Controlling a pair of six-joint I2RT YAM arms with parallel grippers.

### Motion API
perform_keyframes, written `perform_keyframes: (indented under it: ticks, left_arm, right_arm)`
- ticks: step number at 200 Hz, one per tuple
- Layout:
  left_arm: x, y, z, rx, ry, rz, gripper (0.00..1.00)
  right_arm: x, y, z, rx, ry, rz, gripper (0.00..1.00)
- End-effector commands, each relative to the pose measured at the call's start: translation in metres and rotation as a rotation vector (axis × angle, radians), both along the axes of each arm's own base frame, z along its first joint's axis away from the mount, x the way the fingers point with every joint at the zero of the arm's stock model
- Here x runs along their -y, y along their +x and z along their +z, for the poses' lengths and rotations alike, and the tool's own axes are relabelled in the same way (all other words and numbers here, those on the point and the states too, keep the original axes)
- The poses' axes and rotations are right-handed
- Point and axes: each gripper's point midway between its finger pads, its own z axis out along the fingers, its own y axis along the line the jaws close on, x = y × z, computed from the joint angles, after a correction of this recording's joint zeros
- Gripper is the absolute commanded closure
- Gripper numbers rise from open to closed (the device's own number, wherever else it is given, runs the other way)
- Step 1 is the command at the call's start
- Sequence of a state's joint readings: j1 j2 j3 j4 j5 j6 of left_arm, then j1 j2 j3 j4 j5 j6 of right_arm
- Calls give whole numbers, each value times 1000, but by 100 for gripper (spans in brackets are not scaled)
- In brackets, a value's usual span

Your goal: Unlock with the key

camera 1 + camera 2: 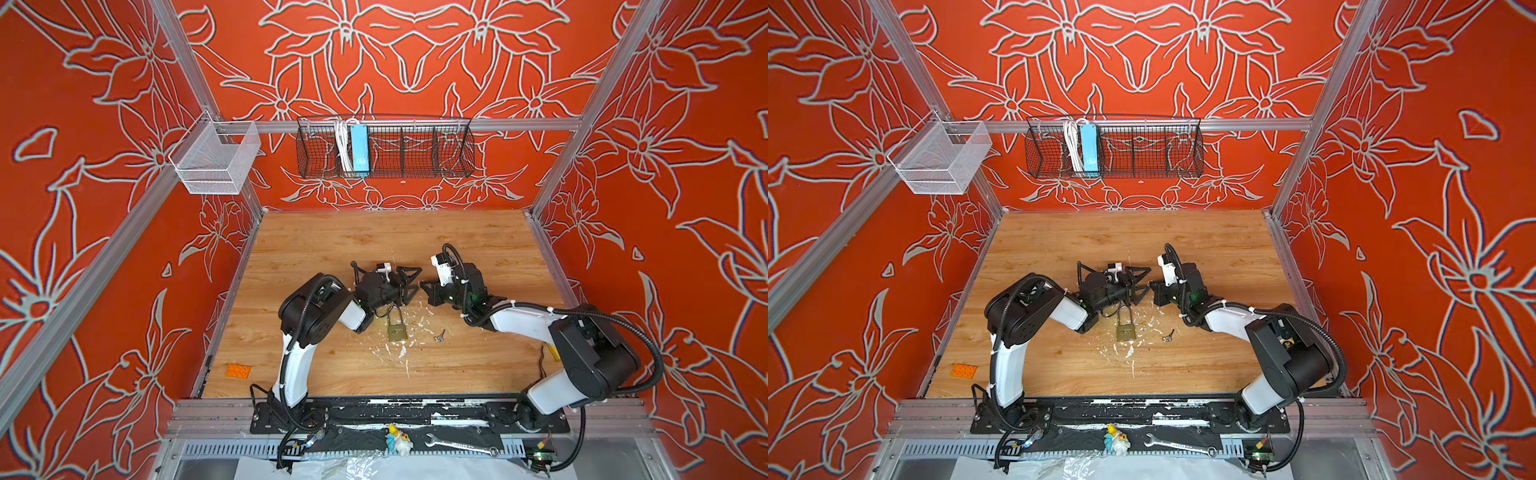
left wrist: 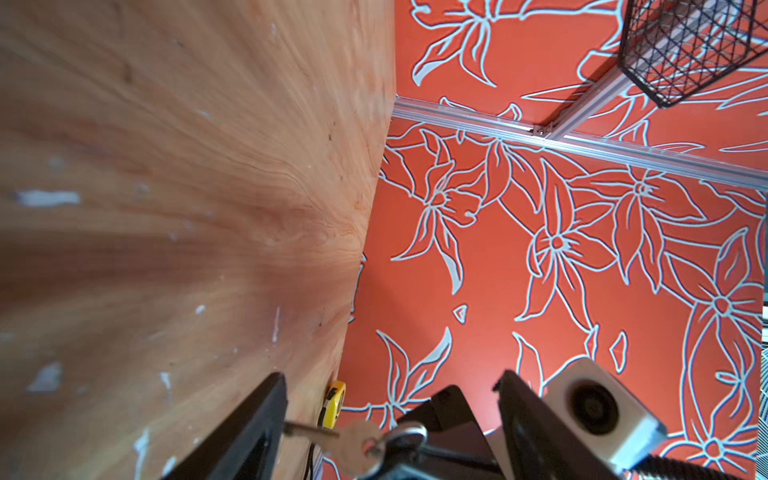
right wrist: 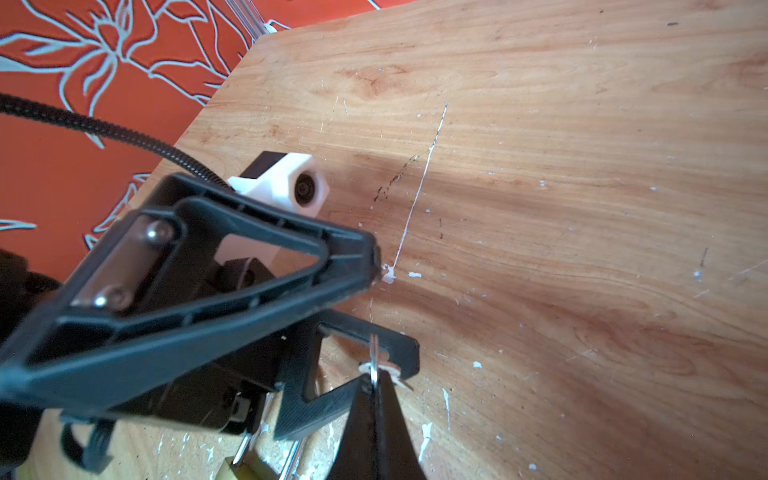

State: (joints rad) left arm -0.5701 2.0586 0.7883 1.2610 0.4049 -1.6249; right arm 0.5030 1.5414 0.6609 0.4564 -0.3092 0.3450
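Observation:
A brass padlock [image 1: 397, 330] [image 1: 1126, 331] lies flat on the wooden table [image 1: 332, 249], shackle toward the back; its top shows in the right wrist view [image 3: 245, 467]. My right gripper [image 3: 374, 382] [image 1: 422, 284] is shut on the ring of a silver key [image 2: 353, 446], held above the table just behind the padlock. My left gripper [image 2: 390, 378] [image 1: 417, 279] is open, with its jaws on either side of that key. The key's blade reaches one left finger [image 2: 249, 436]. In both top views the held key is hidden between the grippers. A second small key [image 1: 439, 336] lies right of the padlock.
An orange brick [image 1: 238, 370] lies at the front left and a yellow tape measure [image 2: 334, 403] at the table's right edge. A black wire basket [image 1: 384, 151] and a white mesh basket [image 1: 216, 160] hang on the frame. A wrench [image 1: 461, 444] lies in front of the arm bases.

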Motion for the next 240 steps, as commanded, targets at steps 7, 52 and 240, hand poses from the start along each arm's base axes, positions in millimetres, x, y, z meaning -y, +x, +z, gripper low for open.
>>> perform_keyframes:
  ticks: [7, 52, 240]
  left_arm:
    - [11, -9, 13, -5, -13, -29, 25]
    - [23, -28, 4, -46, 77, -70, 24]
    - [20, 2, 40, -25, -56, 91, 50]
  right_arm:
    - [2, 5, 15, 63, 15, -18, 100]
    - [14, 2, 28, 125, 18, -67, 100]
    - [3, -4, 29, 119, 77, -11, 100]
